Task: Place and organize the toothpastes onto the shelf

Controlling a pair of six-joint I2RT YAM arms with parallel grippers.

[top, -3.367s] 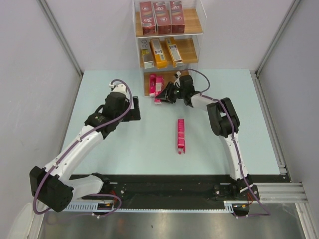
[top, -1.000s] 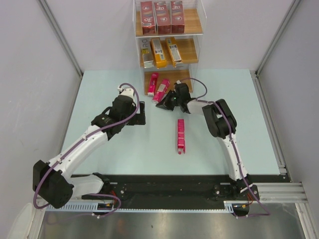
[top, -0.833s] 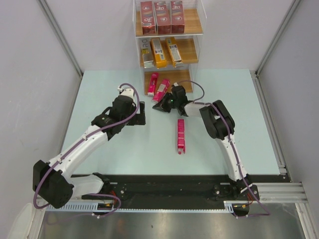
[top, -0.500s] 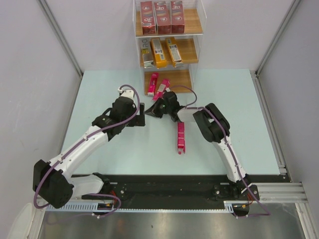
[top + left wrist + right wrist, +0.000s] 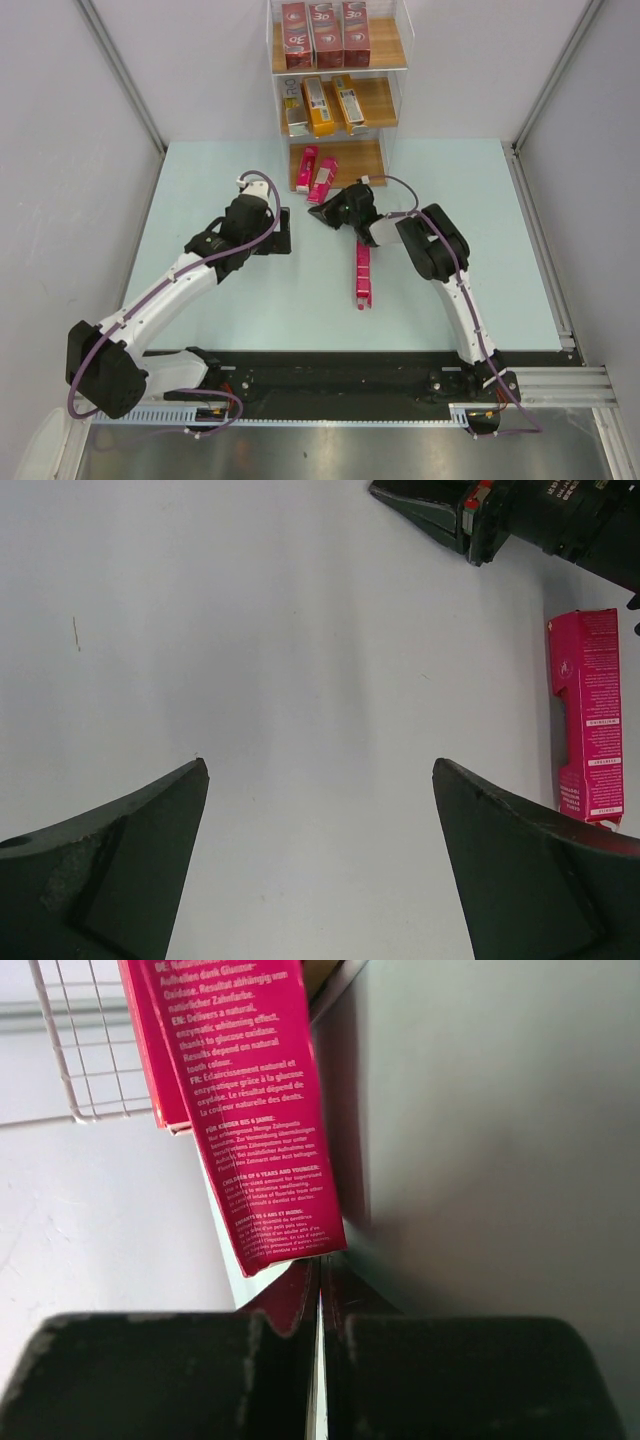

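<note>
The shelf [image 5: 372, 160] stands at the table's far edge. Three dark red toothpastes [image 5: 325, 34] lie on its top board and orange-yellow ones [image 5: 330, 104] on the middle board. Two pink toothpastes lie on the bottom board, one straight [image 5: 306, 168] and one tilted [image 5: 323, 178]. My right gripper [image 5: 322, 214] is shut, empty, its tips at the tilted carton's [image 5: 250, 1110] near end. A third pink carton [image 5: 361, 272] lies on the table nearer me. My left gripper [image 5: 283, 231] hovers open over bare table to the left, with that carton [image 5: 590, 720] at its right.
The shelf's white wire-grid side walls [image 5: 386, 150] flank the bottom board. My right arm's elbow [image 5: 437, 240] hangs just right of the loose pink carton. Grey walls enclose the pale blue table [image 5: 200, 180] on both sides.
My right gripper swung left along the shelf front and came partway back, now shut. The tilted pink carton sits slightly further onto the bottom board. My left arm has held still over the last second.
</note>
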